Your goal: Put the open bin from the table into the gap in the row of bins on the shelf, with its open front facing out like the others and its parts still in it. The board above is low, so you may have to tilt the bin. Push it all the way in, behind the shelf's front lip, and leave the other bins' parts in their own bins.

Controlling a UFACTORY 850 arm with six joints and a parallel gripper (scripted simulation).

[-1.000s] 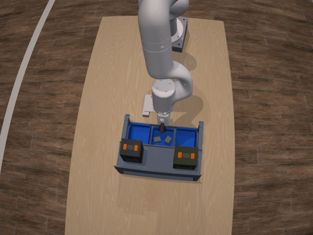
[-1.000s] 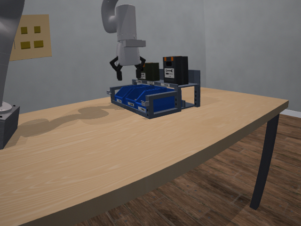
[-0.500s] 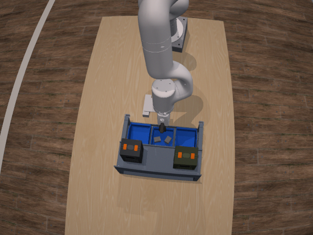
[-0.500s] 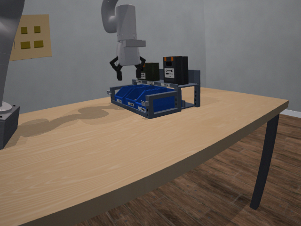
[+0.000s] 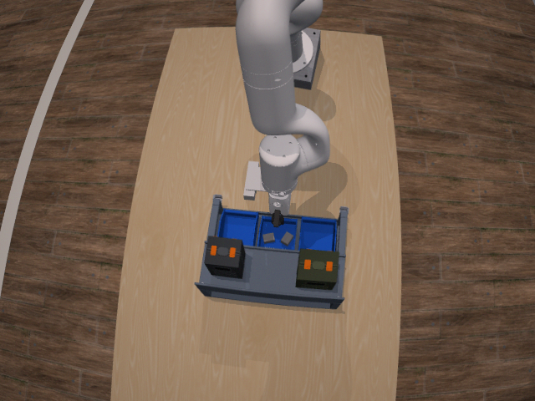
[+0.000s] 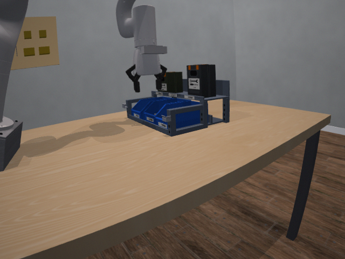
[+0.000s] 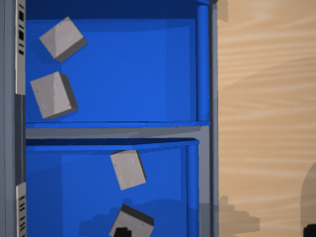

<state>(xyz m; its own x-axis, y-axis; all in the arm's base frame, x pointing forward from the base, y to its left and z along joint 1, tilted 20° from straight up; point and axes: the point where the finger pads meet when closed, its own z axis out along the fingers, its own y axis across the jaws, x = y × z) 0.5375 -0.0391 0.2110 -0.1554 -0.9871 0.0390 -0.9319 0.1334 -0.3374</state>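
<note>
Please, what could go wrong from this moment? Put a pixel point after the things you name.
The open gripper (image 5: 277, 220) (image 6: 147, 87) hangs over the bins. If it comes down, a finger might knock the grey parts (image 5: 268, 237) (image 7: 128, 170) in the middle bin (image 5: 276, 246) (image 6: 151, 114) (image 7: 163, 197).

The upper board (image 5: 270, 269) (image 6: 217, 97) is close behind; moving that way, the gripper could bump the green case (image 5: 318, 267) (image 6: 175, 82) or the black case (image 5: 224, 259) (image 6: 207, 80).

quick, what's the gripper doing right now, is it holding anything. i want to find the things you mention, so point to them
Gripper (image 5: 277, 220) (image 6: 147, 87): open, holding nothing, fingers apart above the row of blue bins (image 5: 237, 228) (image 6: 187, 119) (image 7: 114, 74).
</note>
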